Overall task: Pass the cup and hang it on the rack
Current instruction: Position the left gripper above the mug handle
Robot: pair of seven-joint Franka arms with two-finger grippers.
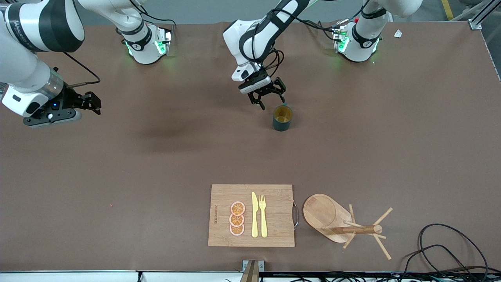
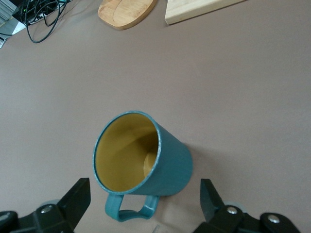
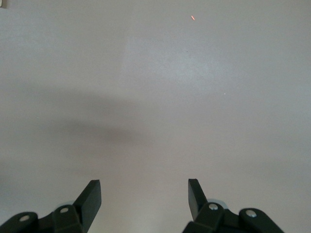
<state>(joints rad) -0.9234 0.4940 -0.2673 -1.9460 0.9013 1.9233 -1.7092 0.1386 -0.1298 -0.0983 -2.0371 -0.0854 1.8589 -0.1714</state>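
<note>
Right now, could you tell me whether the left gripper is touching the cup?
Apart. In the left wrist view the left gripper has open jaws flanking the cup, with bare table showing between each and it.

We see wide bare table point(image 1: 156, 164) between the cup point(image 1: 282, 118) and the board point(image 1: 251, 215), so a gripper could pass there freely. The left gripper point(image 1: 269, 95) hangs just beside the cup, fingers point(image 2: 75, 199) spread wide with the handle between them, touching nothing. The right gripper point(image 1: 87, 103) waits, jaws apart, over bare table at the right arm's end. The rack point(image 1: 340, 223) stands just beside the board, near the front camera; its pegs stick out around the post. Cables point(image 1: 450, 250) lie near it.
</note>
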